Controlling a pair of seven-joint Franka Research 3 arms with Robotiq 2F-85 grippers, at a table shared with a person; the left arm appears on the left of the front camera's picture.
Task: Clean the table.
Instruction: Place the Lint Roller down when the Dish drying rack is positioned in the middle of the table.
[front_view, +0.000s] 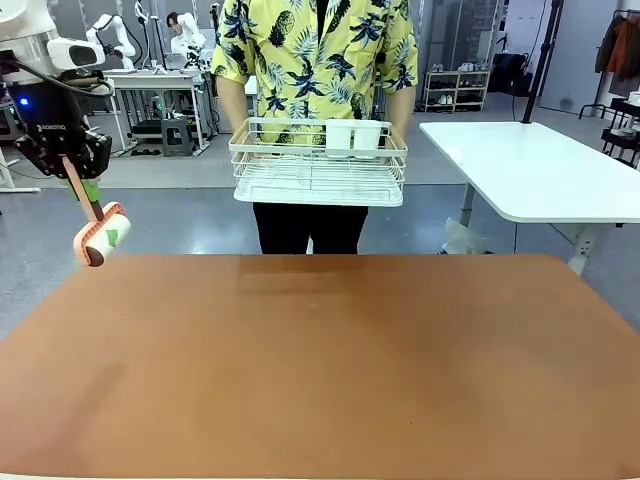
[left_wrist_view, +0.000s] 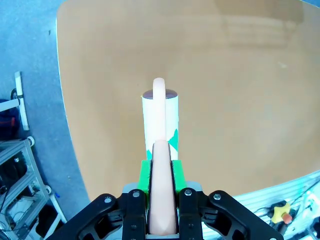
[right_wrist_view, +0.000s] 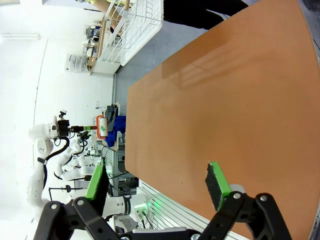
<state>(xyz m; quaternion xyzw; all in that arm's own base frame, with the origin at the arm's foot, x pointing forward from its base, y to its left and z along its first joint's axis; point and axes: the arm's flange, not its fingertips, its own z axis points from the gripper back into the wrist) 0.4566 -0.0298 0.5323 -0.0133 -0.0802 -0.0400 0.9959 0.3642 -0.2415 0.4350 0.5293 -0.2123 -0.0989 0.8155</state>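
Observation:
The reddish-brown table spreads across the foreground with a bare top. My left gripper hangs above its far left corner, shut on the peach handle of a lint roller, whose white roll with green marks hangs clear of the surface. In the left wrist view the lint roller runs straight out from my left gripper over the table near its edge. My right gripper stands open over the table, nothing between its green pads; the lint roller shows far off.
A person at the far side holds a white wire rack with two white cups in it, above the floor beyond the table's far edge. A white-topped table stands at the back right.

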